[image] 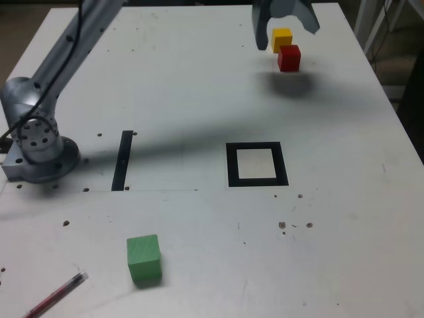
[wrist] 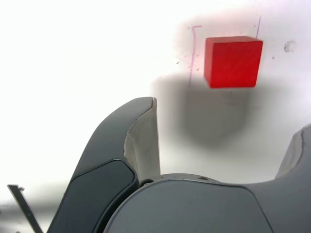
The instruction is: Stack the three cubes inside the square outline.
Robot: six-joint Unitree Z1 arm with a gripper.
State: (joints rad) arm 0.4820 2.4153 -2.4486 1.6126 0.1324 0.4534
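Note:
The yellow cube (image: 281, 38) and the red cube (image: 289, 57) sit near each other at the far right of the table in the exterior view. My gripper (image: 284, 28) hangs open above them, with nothing between its fingers. The wrist view shows the red cube (wrist: 233, 61) on the table beyond the open gripper (wrist: 223, 145); the yellow cube is out of that view. The green cube (image: 144, 260) stands alone near the front, toward the exterior view's left. The square outline (image: 230, 165) lies mid-table with nothing inside it.
A thin black strip (image: 123, 159) lies on the table beside the arm's base (image: 36, 142) at the exterior view's left. A red pen (image: 56, 296) lies at the front left corner. The table's right edge (image: 397, 119) runs some way from the two cubes.

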